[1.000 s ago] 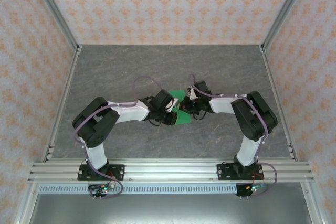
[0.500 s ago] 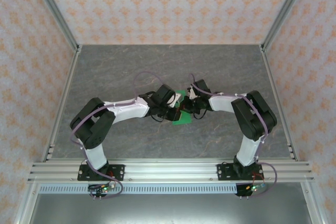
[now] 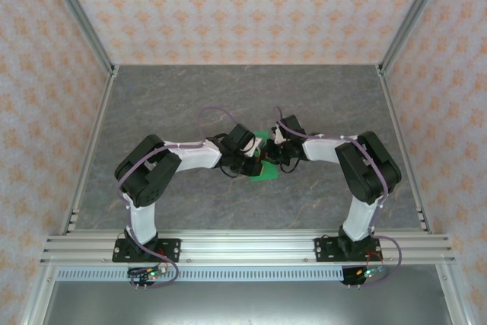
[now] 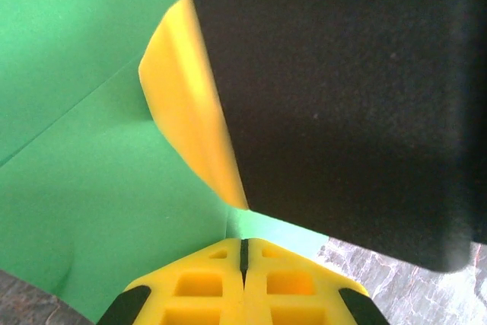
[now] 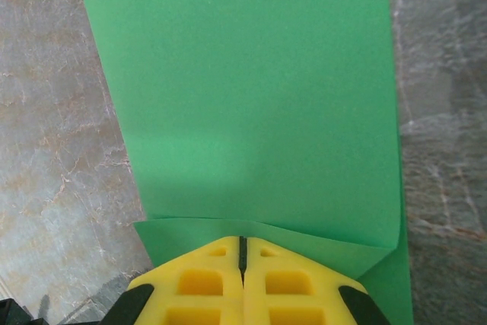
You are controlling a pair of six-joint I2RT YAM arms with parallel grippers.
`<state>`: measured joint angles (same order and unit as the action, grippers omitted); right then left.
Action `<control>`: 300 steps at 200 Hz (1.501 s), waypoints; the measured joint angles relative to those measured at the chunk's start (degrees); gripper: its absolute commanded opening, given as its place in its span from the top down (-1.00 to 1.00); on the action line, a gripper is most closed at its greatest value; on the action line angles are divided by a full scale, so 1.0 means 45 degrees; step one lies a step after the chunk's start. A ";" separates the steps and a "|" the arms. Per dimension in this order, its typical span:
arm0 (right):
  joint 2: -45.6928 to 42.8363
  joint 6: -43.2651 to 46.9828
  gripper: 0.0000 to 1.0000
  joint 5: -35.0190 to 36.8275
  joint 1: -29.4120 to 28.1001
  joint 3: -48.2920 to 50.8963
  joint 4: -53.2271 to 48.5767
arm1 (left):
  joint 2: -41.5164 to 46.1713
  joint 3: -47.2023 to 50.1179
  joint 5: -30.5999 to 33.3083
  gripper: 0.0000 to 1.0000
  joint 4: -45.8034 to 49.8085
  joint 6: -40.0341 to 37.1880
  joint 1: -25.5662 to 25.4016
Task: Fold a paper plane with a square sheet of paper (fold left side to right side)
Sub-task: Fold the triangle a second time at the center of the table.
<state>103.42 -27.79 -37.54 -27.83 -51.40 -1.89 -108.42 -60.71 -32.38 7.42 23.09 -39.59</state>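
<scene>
The square sheet of paper (image 3: 263,171) is bright green and lies partly folded at the middle of the table, between the two wrists. My left gripper (image 3: 254,159) is shut, its yellow tips (image 4: 243,244) pressed against the paper (image 4: 91,188), where a crease runs up from the tips. My right gripper (image 3: 273,155) is shut too, its tips (image 5: 243,240) resting on a folded-over edge of the paper (image 5: 251,97). Seen from the left wrist, the right gripper's black body (image 4: 342,97) and a yellow finger (image 4: 190,119) stand close in front, hiding part of the sheet.
The grey marbled table (image 3: 190,97) is bare around the paper. Patterned walls and metal frame posts (image 3: 91,36) close it in on three sides. The aluminium rail (image 3: 243,247) with both arm bases runs along the near edge.
The left gripper has moved right onto the paper, so less green shows between the wrists, and the left arm's elbow has swung inward. The right arm has stayed put.
</scene>
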 measured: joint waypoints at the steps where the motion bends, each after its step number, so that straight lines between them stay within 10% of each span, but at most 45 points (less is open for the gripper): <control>1: 0.0000 0.0000 0.90 0.0000 0.0000 0.0000 0.0000 | 0.0005 0.0000 0.0000 0.95 0.0000 0.0000 0.0000; 300: 0.0151 0.0233 0.90 -0.0087 -0.0034 -0.0442 -0.0835 | 0.3050 0.2783 -0.0389 0.97 0.0578 -0.0515 0.0996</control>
<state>104.09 -26.74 -37.93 -27.99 -53.39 -5.65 -94.70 -48.18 -34.13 10.02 20.78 -35.11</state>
